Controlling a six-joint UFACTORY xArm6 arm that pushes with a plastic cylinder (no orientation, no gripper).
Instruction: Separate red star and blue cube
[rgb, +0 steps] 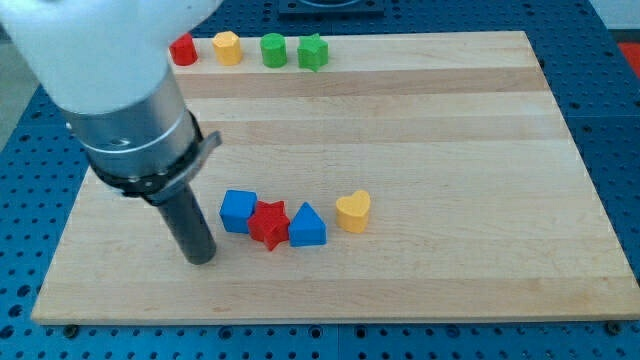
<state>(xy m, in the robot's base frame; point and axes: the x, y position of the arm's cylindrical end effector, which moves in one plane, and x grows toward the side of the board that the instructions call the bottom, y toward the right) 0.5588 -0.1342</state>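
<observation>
- Tip near table's bottom-left, just left of blue cube, apart from it; bare rod, grasps nothing.
- Red star touches blue cube and blue triangle; yellow heart just right.
- Top edge, left part: red cylinder, yellow block, green cylinder, green star.

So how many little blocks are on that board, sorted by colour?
Red: 2, the cylinder and the star
Yellow: 2, the top one and the heart
Green: 2, the cylinder and the star
Blue: 2, the cube and the triangle
Total: 8
</observation>
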